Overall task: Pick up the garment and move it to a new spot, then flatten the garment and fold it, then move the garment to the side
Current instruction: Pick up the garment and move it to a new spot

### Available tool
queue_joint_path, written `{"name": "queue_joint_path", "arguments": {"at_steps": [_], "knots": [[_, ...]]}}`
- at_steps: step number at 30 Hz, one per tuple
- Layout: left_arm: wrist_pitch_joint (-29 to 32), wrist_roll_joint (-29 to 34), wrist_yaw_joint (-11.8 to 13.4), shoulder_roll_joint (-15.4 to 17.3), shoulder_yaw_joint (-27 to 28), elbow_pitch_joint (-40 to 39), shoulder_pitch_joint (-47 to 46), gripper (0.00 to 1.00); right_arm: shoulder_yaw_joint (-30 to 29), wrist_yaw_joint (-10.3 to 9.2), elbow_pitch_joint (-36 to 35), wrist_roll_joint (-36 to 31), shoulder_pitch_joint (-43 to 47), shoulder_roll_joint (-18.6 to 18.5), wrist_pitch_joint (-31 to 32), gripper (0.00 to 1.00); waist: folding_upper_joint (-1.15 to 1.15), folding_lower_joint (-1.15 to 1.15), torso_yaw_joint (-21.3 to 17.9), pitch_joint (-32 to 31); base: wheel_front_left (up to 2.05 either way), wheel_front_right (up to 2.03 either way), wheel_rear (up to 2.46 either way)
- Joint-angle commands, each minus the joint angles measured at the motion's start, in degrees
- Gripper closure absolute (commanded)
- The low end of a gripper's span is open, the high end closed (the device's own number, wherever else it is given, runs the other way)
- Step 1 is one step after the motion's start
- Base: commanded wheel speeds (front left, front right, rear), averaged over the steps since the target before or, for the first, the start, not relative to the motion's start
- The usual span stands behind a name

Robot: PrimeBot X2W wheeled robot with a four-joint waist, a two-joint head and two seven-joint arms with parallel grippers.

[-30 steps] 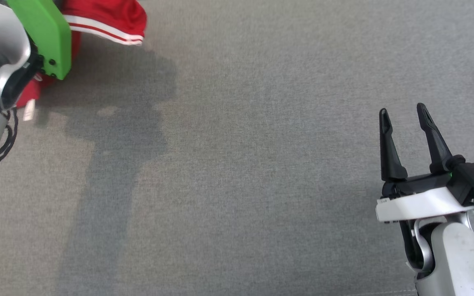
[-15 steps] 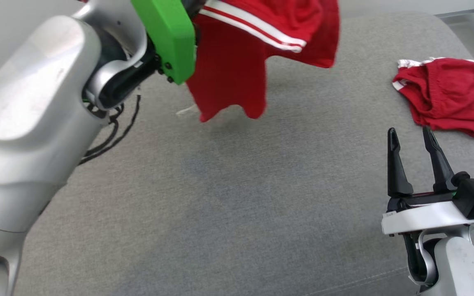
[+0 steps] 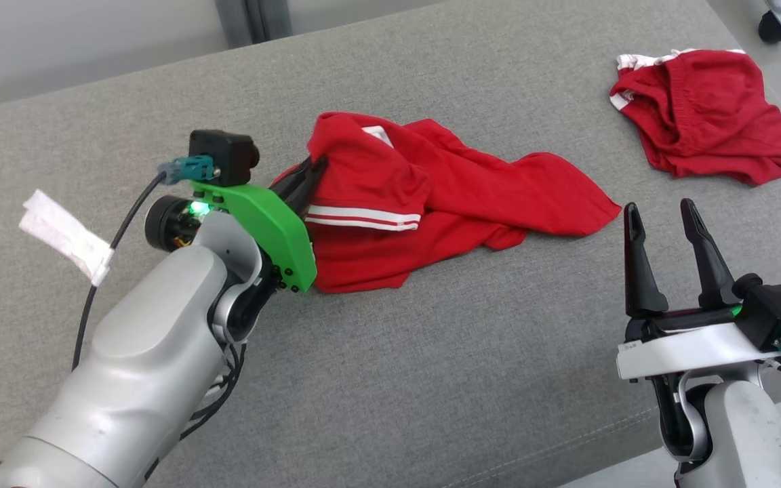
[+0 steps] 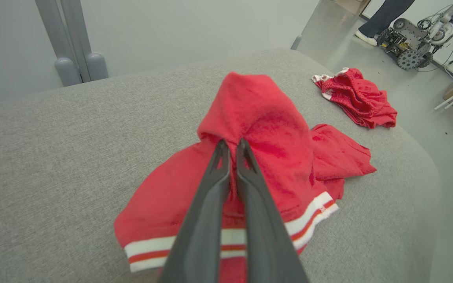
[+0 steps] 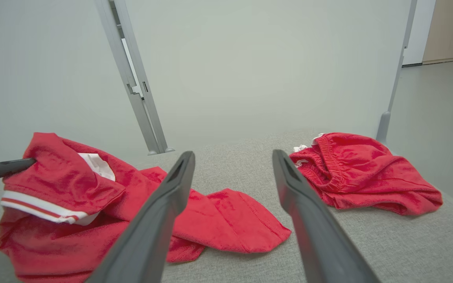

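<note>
The left gripper (image 3: 317, 166) was clamped on a bunched fold of the garment (image 3: 458, 196), which lay crumpled mid-way across the grey cushion (image 3: 431, 352), so the move looked done and flattening came next, calling for the right gripper (image 3: 658, 213), jaws apart, to help spread it.

Near bench (image 3: 445, 366) lay bare; farther off, garment (image 3: 445, 196) and red cloth (image 3: 702, 115) left a gap between them

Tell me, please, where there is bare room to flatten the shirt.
Widest: the near cushion between left arm and right tool, before the shirt. Narrower: between shirt and small cloth. Crowded: around the left tool gripping the shirt.
</note>
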Motion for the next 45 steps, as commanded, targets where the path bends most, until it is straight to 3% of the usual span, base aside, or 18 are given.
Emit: {"name": "queue_joint_path", "arguments": {"at_steps": [1, 4, 5, 6, 7, 14, 20, 28, 35, 38, 45], "knots": [[-2.1, 0.6, 0.8, -0.3, 0.4, 2.2, 1.2, 1.0, 0.2, -0.09, 0.1, 0.5, -0.6, -0.1, -0.3, 0.0, 0.0, 0.0, -0.5, 1.3, 0.0, 0.0, 0.0], [-4.9, 1.1, 0.8, -1.2, 0.3, 6.4, 2.4, 1.0, 0.4, -0.09, 0.3, 0.5, -0.7, -0.1, -0.3, 0.0, 0.0, 0.0, -0.1, 1.7, 0.0, 0.0, 0.0], [-5.7, 1.7, 0.6, -1.4, 0.0, 7.7, 2.5, 0.74, 0.5, -0.09, 0.4, 0.5, -0.7, -0.1, -0.3, 0.0, 0.0, 0.0, 0.0, 1.7, 0.0, 0.0, 0.0], [-6.4, 2.2, 0.5, -1.4, -0.3, 8.7, 2.5, 0.55, 0.5, -0.09, 0.5, 0.5, -0.7, -0.1, -0.3, 0.0, 0.0, 0.0, 0.2, 1.7, 0.0, 0.0, 0.0], [-7.2, 2.7, 0.5, -1.5, -0.7, 9.8, 2.5, 0.0, 0.5, -0.09, 0.5, 0.4, -0.7, -0.1, -0.3, 0.0, 0.0, 0.0, 0.5, 1.7, 0.0, 0.0, 0.0], [-13.4, 5.5, -0.1, -2.6, -1.6, 14.2, 1.7, 0.0, 0.1, -0.09, 1.4, -0.6, -0.6, -0.1, -0.3, 0.0, 0.0, 0.0, 2.9, 0.2, 0.0, 0.0, 0.0], [-16.3, 7.3, 0.7, -1.9, 0.2, 12.6, 4.3, 0.0, -0.9, -0.09, 2.3, -2.0, 0.5, -0.1, -0.3, 0.0, 0.0, 0.0, 5.4, -3.0, 0.0, 0.0, 0.0], [-16.5, 14.8, 5.7, -0.4, 14.2, -3.1, 17.7, 0.0, -2.3, -0.09, 4.7, -4.8, 2.9, -0.1, -0.3, 0.0, 0.0, 0.0, 8.6, -8.3, 0.0, 0.0, 0.0], [-16.5, 22.7, 9.3, -2.7, 27.3, -14.9, 33.4, 0.0, -1.8, -0.09, 6.3, -5.9, 4.0, -0.1, -0.2, 0.0, 0.0, 0.0, 10.7, -11.2, 0.0, 0.0, 0.0], [-16.5, 25.7, 9.7, -4.2, 31.2, -18.4, 38.3, 0.0, -1.4, -0.09, 6.4, -5.4, 4.4, -0.1, -0.2, 0.0, 0.0, 0.0, 11.5, -11.7, 0.0, 0.0, 0.0], [-16.5, 31.1, 8.1, -7.6, 37.3, -22.5, 46.8, 0.0, -0.2, -0.09, 6.5, -3.0, 6.0, -0.1, -0.2, 0.0, 0.0, 0.0, 12.8, -12.6, 0.0, 0.0, 0.0]]}}
